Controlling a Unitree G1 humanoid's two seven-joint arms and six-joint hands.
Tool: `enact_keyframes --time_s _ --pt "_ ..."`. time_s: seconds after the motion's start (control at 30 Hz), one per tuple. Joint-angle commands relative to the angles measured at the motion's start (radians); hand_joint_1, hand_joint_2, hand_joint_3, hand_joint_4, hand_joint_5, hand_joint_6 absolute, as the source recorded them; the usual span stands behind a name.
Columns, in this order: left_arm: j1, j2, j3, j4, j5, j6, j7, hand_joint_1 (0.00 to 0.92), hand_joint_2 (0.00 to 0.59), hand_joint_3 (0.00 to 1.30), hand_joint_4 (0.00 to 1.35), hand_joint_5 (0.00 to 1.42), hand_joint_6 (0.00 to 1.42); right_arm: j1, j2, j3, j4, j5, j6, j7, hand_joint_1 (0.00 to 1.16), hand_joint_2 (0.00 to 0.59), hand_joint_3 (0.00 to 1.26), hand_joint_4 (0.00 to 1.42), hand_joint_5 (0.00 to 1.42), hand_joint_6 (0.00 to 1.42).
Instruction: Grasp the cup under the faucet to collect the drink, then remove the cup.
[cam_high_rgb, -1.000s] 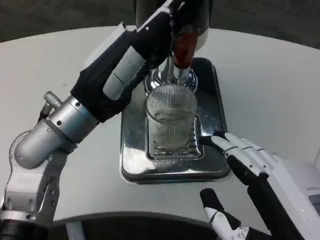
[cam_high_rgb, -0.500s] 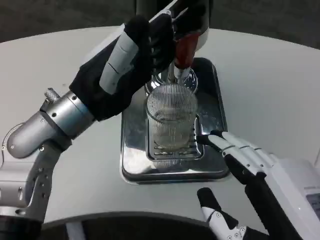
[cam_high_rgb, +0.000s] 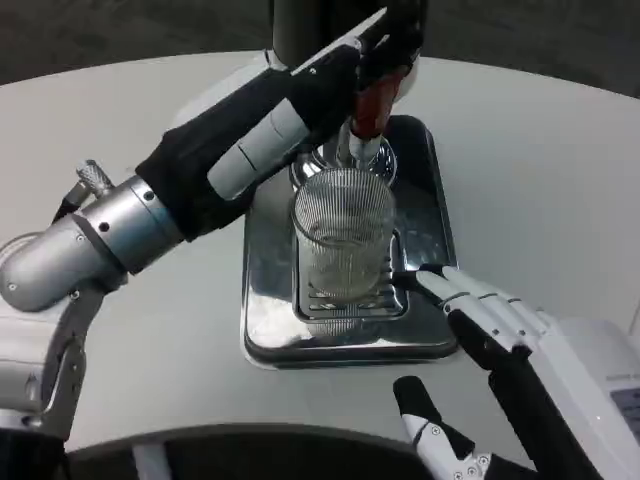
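A clear ribbed glass cup (cam_high_rgb: 343, 235) stands upright on the grate of a shiny steel drip tray (cam_high_rgb: 268, 300), right beneath the chrome faucet spout (cam_high_rgb: 357, 150). My left hand (cam_high_rgb: 330, 85) reaches across from the left to the top of the dark red tap handle (cam_high_rgb: 372, 100); its fingers are hidden against the dark dispenser body. My right hand (cam_high_rgb: 495, 335) sits low at the cup's right with fingers spread and holding nothing. Its fingertips (cam_high_rgb: 425, 281) are close to the cup's lower right side, and its thumb (cam_high_rgb: 415, 400) lies apart near the table's front edge.
The black dispenser column (cam_high_rgb: 300, 25) rises behind the tray at the top. My left forearm (cam_high_rgb: 130, 230) slants over the table's left half. White tabletop (cam_high_rgb: 540, 180) spreads to the right of the tray.
My left hand has come down slightly onto the tap's top, with the forearm flattening out. My right hand has hardly moved, and the cup stays put.
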Motion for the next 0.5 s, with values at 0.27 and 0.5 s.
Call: enact_keyframes --time_s 0.27,0.5 --pt "0.013 0.089 -0.084 -0.101 0.216 -0.172 0.015 0.0 0.047 0.0 0.0 0.03 0.0 0.028 0.02 0.009 0.001 0.006 0.008 -0.002 0.36 0.491 0.19 0.14 0.18 0.27" --pt "0.024 0.127 -0.108 -0.128 0.329 -0.265 0.08 0.0 0.046 0.0 0.0 0.03 0.0 0.04 0.033 0.009 0.004 0.001 0.02 0.004 0.37 0.483 0.14 0.11 0.16 0.27"
